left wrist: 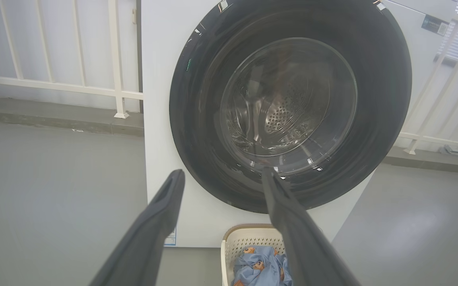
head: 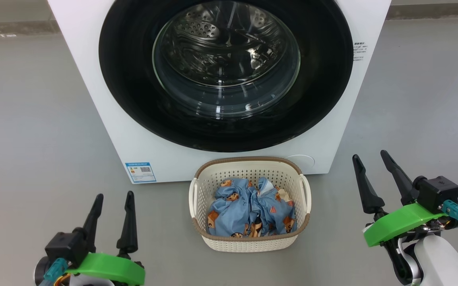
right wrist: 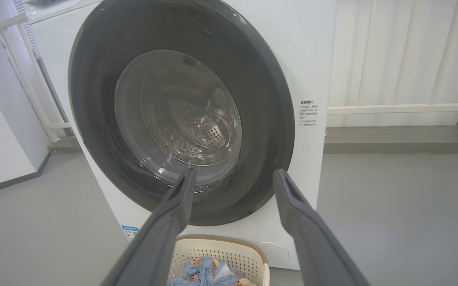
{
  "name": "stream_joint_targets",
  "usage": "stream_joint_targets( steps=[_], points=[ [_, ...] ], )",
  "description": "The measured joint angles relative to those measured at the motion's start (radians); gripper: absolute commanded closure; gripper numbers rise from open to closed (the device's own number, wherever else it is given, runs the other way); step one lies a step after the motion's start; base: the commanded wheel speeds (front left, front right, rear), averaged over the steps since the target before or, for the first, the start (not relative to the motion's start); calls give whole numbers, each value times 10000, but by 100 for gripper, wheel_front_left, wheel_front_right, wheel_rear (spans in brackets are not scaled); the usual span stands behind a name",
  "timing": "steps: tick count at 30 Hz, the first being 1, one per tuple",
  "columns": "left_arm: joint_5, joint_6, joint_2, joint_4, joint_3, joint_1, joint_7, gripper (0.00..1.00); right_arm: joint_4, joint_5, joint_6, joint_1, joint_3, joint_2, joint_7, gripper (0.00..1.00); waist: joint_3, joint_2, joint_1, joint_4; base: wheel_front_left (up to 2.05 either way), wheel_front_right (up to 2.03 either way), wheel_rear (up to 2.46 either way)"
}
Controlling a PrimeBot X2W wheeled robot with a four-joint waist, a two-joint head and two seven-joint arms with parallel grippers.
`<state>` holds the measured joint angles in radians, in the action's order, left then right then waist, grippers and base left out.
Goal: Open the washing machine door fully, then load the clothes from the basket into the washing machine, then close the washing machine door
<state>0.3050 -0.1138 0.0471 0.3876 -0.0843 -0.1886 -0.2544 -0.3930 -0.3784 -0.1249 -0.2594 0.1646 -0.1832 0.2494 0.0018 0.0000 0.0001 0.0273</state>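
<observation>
Washing machine stands at far centre, white box on grey floor, blue label low on its left front. Washing machine door is shut flat against the front, and the perforated steel drum shows through the glass bowl. Basket sits on the floor just near of the machine, a bit right of the label, its far rim close under the door's bottom edge; whether it touches the machine front I cannot tell. Clothes are bunched inside the basket, blue bear print with some white lining, lying below the rim. Bare floor runs wide on the left of machine and basket, and wide on the right too. White railing stands along the far wall in the left wrist view. Left gripper is near left, fingers spread apart, nothing between them, well left of the basket and near of the label. Right gripper is near right, fingers also spread and holding nothing, right of the basket and a little farther in than the left one. In the left wrist view, the left gripper points at the door's lower part with the basket below. In the right wrist view, the right gripper does the same.
</observation>
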Motion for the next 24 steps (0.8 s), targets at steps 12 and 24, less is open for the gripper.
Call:
stream_joint_targets(
  steps=[12, 24],
  points=[
    [0, 0, -10, 19, 10, -156, -2, 0, 2, 0, 0, 0, 0, 19, 0, 0, 80, 0, 0, -16, 0, 0, 0],
    [2, 0, -8, 21, 35, -174, -2, 0, 10, 0, 0, -1, -15, 35, 0, 0, 176, 0, 0, -16, 3, 3, -6]
  ],
)
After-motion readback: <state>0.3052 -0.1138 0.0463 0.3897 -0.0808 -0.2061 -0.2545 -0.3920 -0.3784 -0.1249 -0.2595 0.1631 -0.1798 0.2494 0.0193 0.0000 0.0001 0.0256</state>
